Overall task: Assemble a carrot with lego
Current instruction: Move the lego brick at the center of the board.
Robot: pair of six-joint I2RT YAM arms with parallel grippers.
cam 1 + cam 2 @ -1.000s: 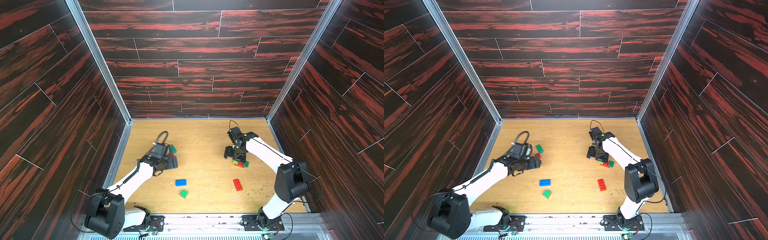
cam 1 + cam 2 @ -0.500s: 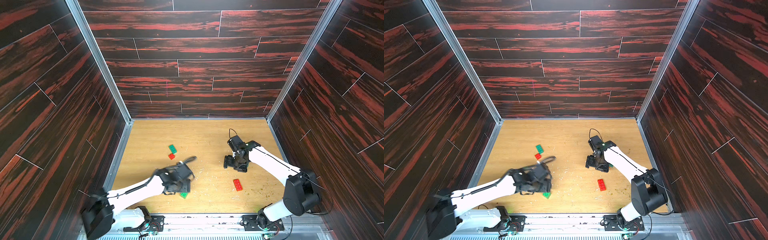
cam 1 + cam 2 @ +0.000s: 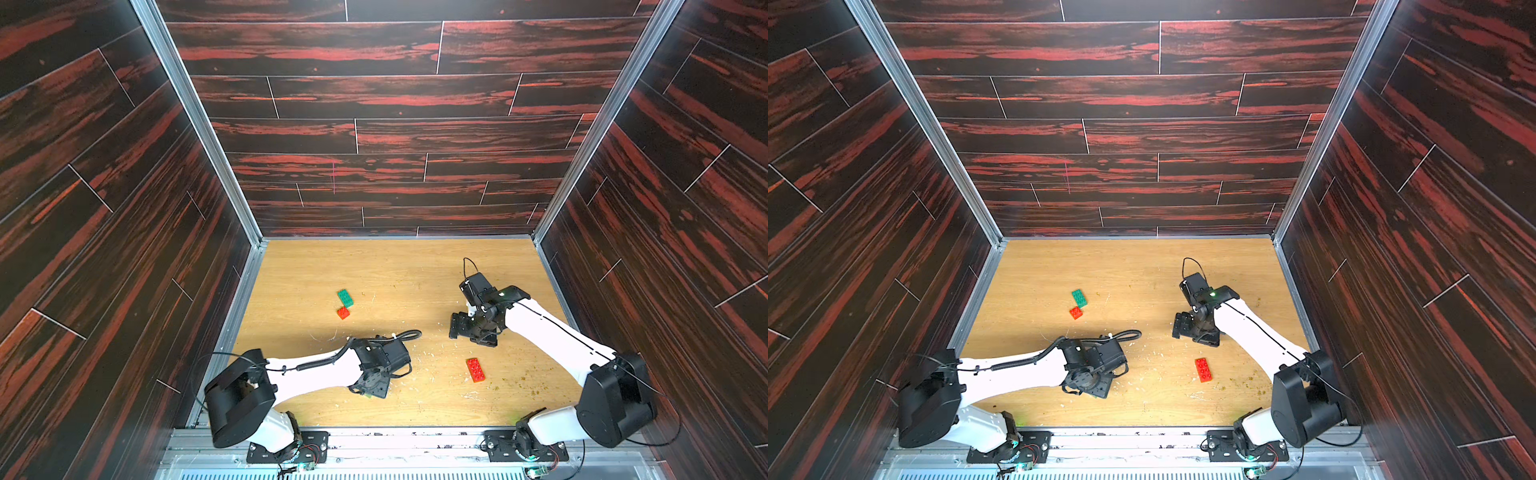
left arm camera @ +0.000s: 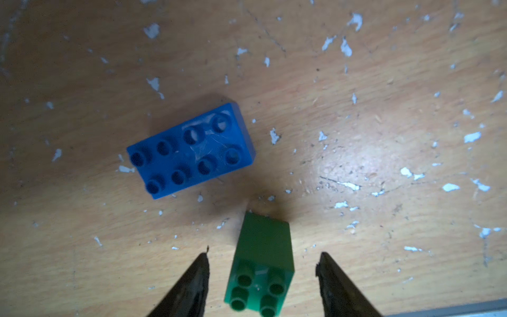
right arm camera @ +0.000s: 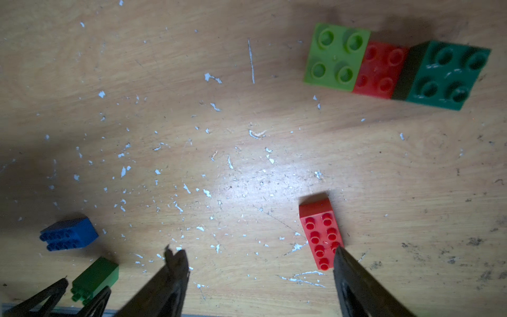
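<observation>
My left gripper (image 4: 263, 255) is open and straddles a small green lego brick (image 4: 262, 263) standing upright, with a gap on each side. A blue long brick (image 4: 190, 149) lies just beyond it. In the top views the left gripper (image 3: 372, 388) covers both. My right gripper (image 5: 255, 263) is open and empty, one finger beside a red long brick (image 5: 321, 233) (image 3: 475, 369). Lime, red and dark green bricks (image 5: 395, 66) sit side by side in a row. A teal brick (image 3: 345, 298) and a small red one (image 3: 343, 312) lie at back left. No carrot shape is in view.
The wooden floor (image 3: 395, 270) is flecked with white chips. Dark panelled walls close it in on three sides, and a metal rail (image 3: 374, 434) runs along the front edge, close to the left gripper. The right gripper (image 3: 1194, 328) hangs mid-right.
My left arm has swung from the teal and small red bricks at back left to the front, over the blue and green bricks, its jaws narrowing. The right gripper has shifted slightly forward.
</observation>
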